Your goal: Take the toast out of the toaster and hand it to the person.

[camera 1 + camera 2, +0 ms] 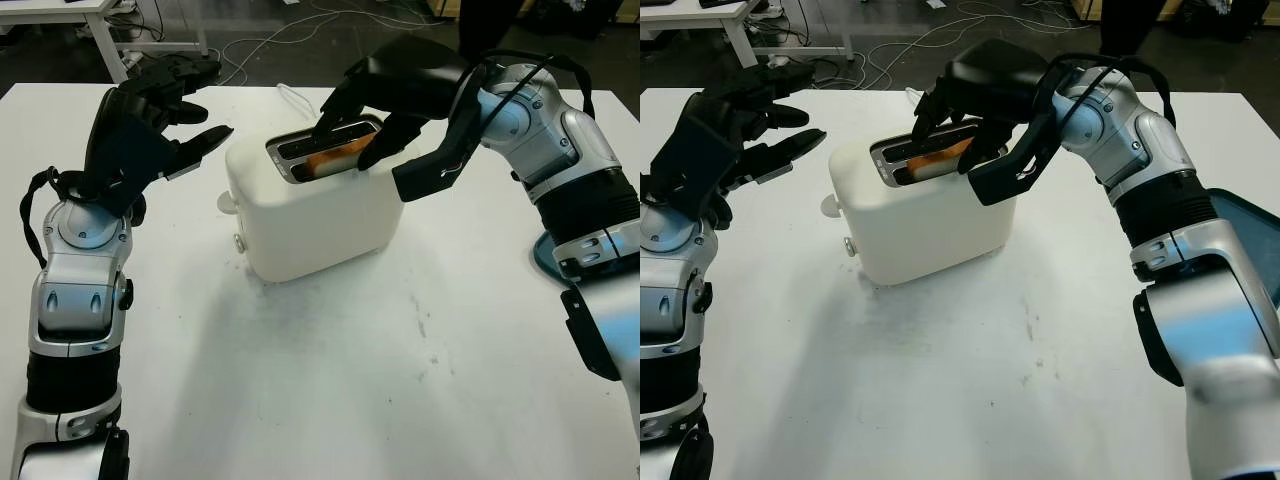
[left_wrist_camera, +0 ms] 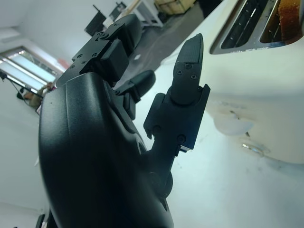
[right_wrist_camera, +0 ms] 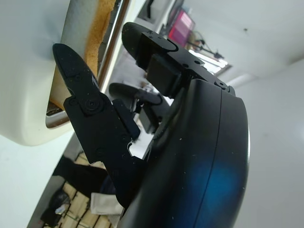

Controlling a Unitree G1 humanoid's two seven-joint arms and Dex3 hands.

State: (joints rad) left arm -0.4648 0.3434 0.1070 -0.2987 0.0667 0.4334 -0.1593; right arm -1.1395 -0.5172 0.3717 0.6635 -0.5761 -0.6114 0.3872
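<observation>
A white toaster (image 1: 310, 215) stands mid-table with its two slots facing up. A browned slice of toast (image 1: 333, 158) pokes out of the nearer slot. My right hand (image 1: 358, 135) hovers over the toaster's top, open. Its fingers (image 1: 335, 118) reach down on the far side of the toast's right end and its thumb (image 1: 385, 140) on the near side, without pinching it. The right wrist view has the toast (image 3: 95, 33) beside the thumb. My left hand (image 1: 175, 110) is raised left of the toaster, open and holding nothing.
A blue plate (image 1: 545, 262) lies at the table's right edge, partly behind my right arm. The toaster's white cord (image 1: 290, 97) runs off the far edge. What looks like a person's dark legs (image 1: 1130, 25) stand beyond the table. Cables lie on the floor.
</observation>
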